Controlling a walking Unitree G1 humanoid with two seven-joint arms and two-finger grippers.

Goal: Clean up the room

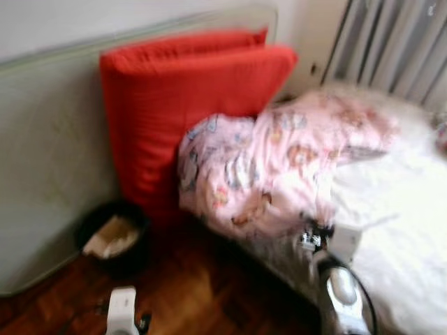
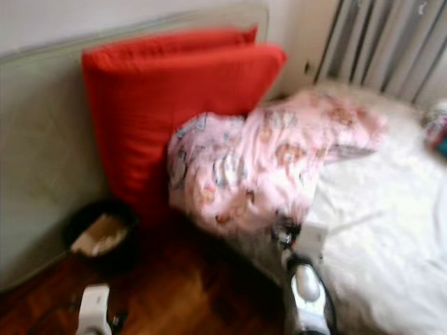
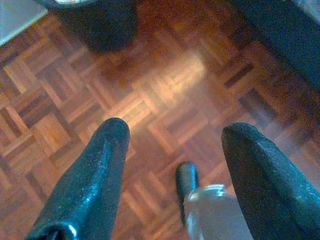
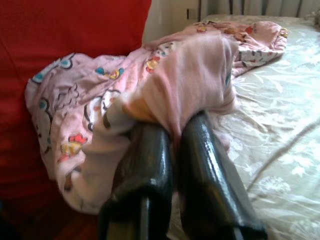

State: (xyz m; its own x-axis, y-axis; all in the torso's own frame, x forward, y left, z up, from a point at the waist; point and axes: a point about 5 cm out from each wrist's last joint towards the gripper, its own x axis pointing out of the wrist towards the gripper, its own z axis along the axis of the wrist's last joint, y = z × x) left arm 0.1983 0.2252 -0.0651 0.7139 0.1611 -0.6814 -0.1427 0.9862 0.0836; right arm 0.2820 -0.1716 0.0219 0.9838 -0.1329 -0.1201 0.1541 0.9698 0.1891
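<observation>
A pink cartoon-print cloth (image 1: 279,167) lies bunched on the near-left corner of the bed (image 1: 405,209), hanging over its edge. My right gripper (image 4: 175,132) is shut on a fold of that pink cloth (image 4: 190,75), with fabric draped over the fingertips. In the left eye view the right gripper (image 1: 314,234) sits at the cloth's lower edge. My left gripper (image 3: 175,130) hangs open above the parquet floor (image 3: 165,85), holding nothing. The head views are blurred.
Two red cushions (image 1: 188,105) lean upright against a pale green panel (image 1: 49,160) along the wall. A black bin (image 1: 112,237) with crumpled paper stands on the floor beside them. A curtain (image 1: 391,42) is behind the bed.
</observation>
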